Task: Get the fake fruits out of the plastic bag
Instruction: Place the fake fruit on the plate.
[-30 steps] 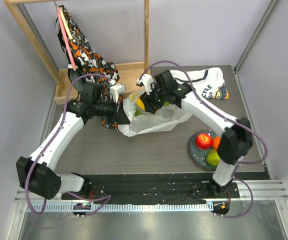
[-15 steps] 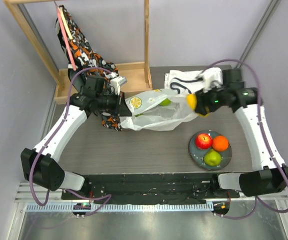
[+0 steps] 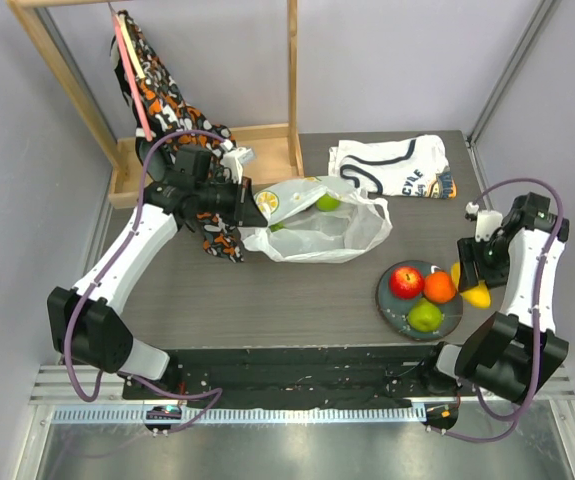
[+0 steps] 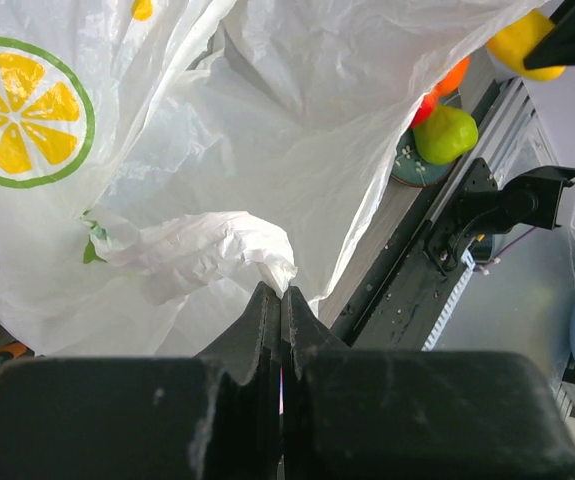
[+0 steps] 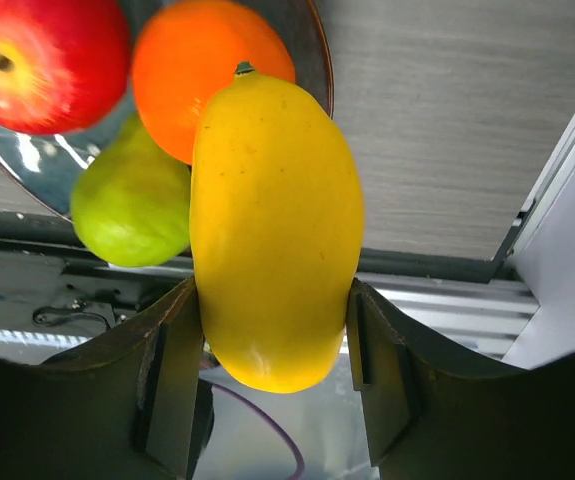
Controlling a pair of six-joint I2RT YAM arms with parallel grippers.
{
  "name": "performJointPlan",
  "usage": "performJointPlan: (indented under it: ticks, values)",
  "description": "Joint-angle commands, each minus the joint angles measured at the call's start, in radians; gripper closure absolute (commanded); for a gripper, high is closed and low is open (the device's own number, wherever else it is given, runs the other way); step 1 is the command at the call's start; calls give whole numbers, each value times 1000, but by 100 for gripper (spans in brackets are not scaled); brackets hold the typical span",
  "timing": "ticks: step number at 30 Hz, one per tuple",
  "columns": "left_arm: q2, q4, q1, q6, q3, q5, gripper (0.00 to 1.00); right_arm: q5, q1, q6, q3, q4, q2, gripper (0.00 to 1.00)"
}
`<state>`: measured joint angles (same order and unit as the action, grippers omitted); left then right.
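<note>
One plastic bag lies mid-table, left edge pinched in the closed left gripper, a green fruit inside. Near right, the plate holds three fruits; just right of it the right gripper clamps a yellow fruit.

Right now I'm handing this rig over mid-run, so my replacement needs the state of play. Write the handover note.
Left gripper: shut on a fold of the plastic bag, holding it at its left end.
Right gripper: closed on the yellow fruit, held by the right edge of the plate, not set down.
Done: red apple, orange and lime-green fruit lie on the plate.
Left: place the yellow fruit; at least one green fruit shows through the bag, take it out.
</note>
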<state>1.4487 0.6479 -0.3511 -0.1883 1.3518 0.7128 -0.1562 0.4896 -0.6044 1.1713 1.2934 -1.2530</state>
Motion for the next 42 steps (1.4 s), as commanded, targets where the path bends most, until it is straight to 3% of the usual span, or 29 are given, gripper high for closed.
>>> performJointPlan:
  ticks: [1, 7, 14, 24, 27, 30, 33, 37, 38, 39, 42]
  values:
    - [-40, -40, 4, -25, -3, 37, 100, 99, 20, -12, -47, -80, -34, 87]
    - [-74, -47, 4, -14, -51, 31, 100, 80, 29, 14, -119, -193, -169, 87]
    - [-103, -36, 4, -3, -109, 27, 100, -2, 17, 34, -133, -198, -223, 86]
    - [-79, -40, 4, -2, -83, 31, 100, -37, -5, 6, -199, -180, -215, 71]
    - [-77, -45, 4, -5, -85, 34, 100, -49, -6, -6, -193, -155, -214, 59]
    - [-80, -44, 4, -5, -88, 34, 100, -6, -5, 2, -174, -152, -203, 33]
    - [-86, -41, 4, 0, -91, 31, 100, 20, -5, -1, -113, -119, -177, 22]
    - [-103, -27, 4, 12, -102, 33, 100, -72, -5, -102, 159, 15, -167, 13]
    - [-109, -25, 4, 13, -105, 33, 100, -121, -5, -129, 229, 47, -171, 11]
    - [-117, -25, 4, 13, -111, 33, 100, -226, -8, -155, 294, 105, -180, 1]
    - [-123, -27, 4, 13, -111, 43, 100, -461, -126, -253, 546, 208, -194, 0]
